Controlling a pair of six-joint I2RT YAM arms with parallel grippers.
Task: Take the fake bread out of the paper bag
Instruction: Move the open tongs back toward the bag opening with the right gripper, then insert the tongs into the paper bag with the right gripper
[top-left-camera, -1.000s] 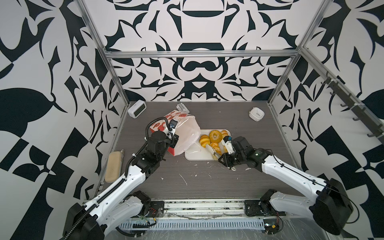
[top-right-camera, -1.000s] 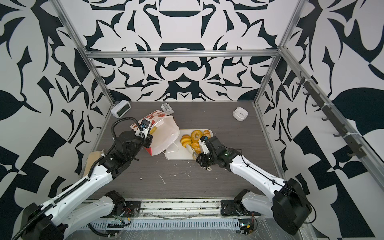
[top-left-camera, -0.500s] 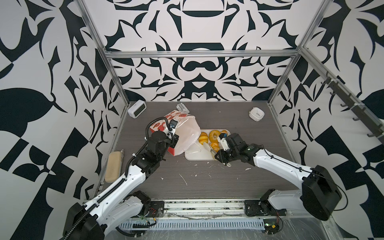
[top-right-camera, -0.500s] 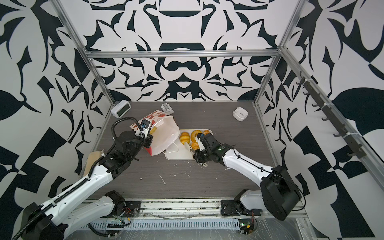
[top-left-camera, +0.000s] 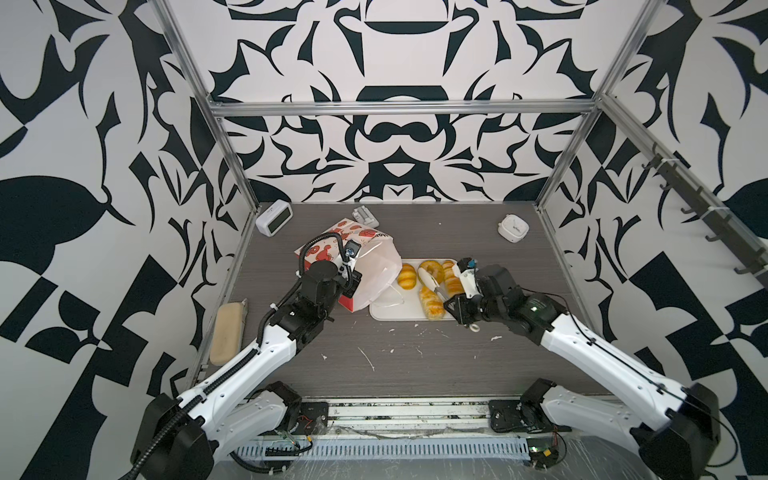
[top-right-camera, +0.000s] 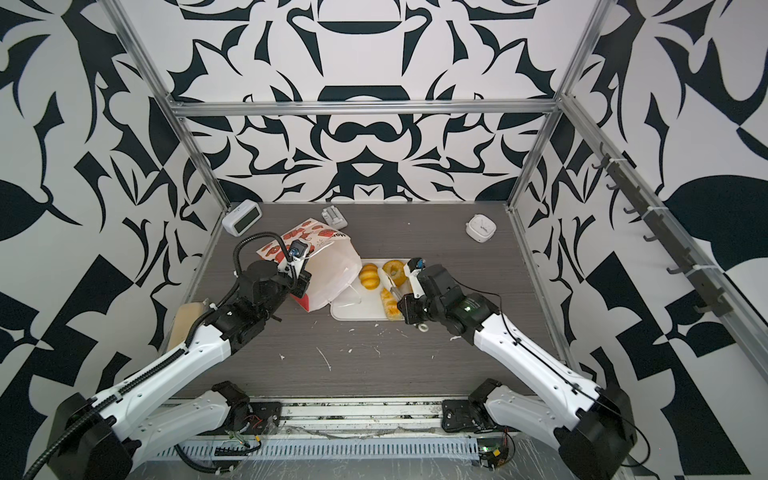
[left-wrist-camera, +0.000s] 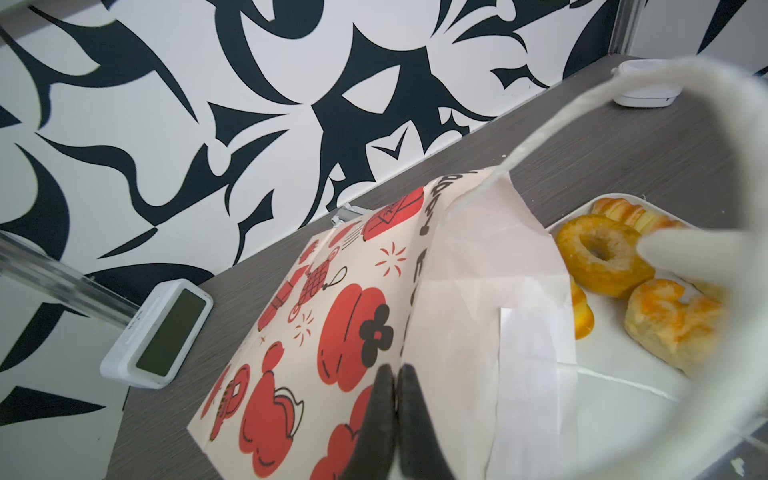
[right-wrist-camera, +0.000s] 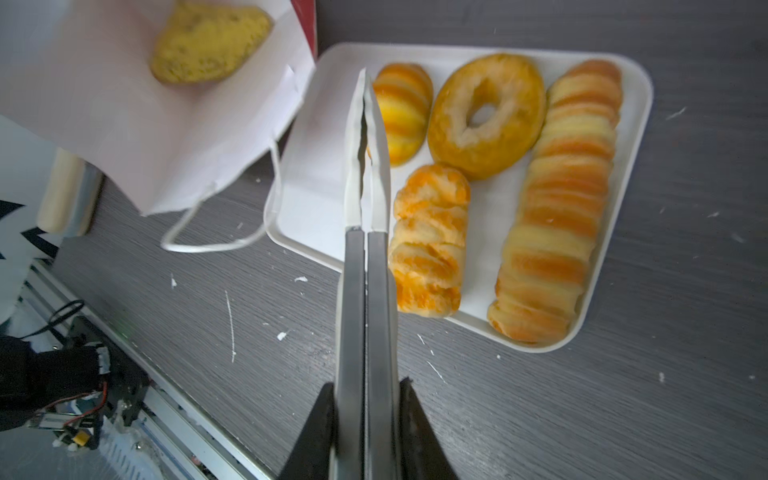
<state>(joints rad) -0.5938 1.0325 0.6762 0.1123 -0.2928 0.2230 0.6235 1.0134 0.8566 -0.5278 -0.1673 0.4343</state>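
Right hand (right-wrist-camera: 366, 384) clamped on tongs (right-wrist-camera: 380, 174), tips together and empty over the white tray (right-wrist-camera: 307, 166). Four pieces of fake bread (right-wrist-camera: 428, 241) lie on the tray; a fifth piece (right-wrist-camera: 208, 41), blurred, sits inside the paper bag (right-wrist-camera: 124, 124) mouth. Left hand (left-wrist-camera: 397, 374) closed, fingers together at the bag's printed face; whether paper is pinched cannot be told, contact hidden beneath them

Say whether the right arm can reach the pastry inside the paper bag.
Probably yes: the paper bag, held by the left gripper, opens toward the right gripper's tongs; nothing blocks the pastry.
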